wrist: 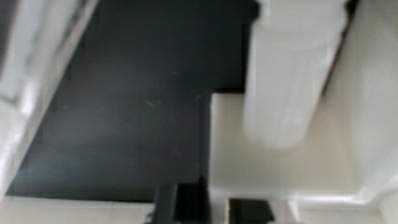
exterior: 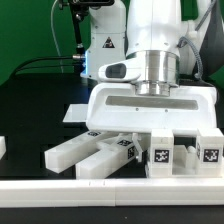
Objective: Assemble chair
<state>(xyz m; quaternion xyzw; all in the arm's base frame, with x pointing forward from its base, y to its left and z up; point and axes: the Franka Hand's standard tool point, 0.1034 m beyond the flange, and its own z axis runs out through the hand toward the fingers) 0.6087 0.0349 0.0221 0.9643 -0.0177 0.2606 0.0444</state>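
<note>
**Gripper low over the chair parts, jaws nearly shut**

The black table (exterior: 30, 120) fills the scene, with a green backdrop beyond it. The white arm (exterior: 155, 40) comes straight down at the middle. A long plain white border rail (exterior: 110, 187) runs along the table's near edge.

The gripper (exterior: 148, 131) has a broad white body and hangs just above the chair parts (exterior: 130, 145). These lie in a cluster near the rail, from the middle of the exterior view towards its right. In the exterior view the fingertips are lost among the white pieces. The wrist view is blurred, showing pale upright shapes against the dark table. The jaws are nearly shut; whether they are pinching a part cannot be told.

The marker board (exterior: 78, 112) lies flat on the table behind the cluster, towards the exterior view's left.

Within the cluster, two long bars (exterior: 75, 150) lie side by side, angled towards the near left. To the exterior view's right of them, tagged blocks (exterior: 160, 155) stand close together right under the gripper. The wrist view shows a white part (wrist: 267, 160) with the dark fingertips at its edge. A small white piece (exterior: 3, 147) sits well apart at the exterior view's left edge.
</note>
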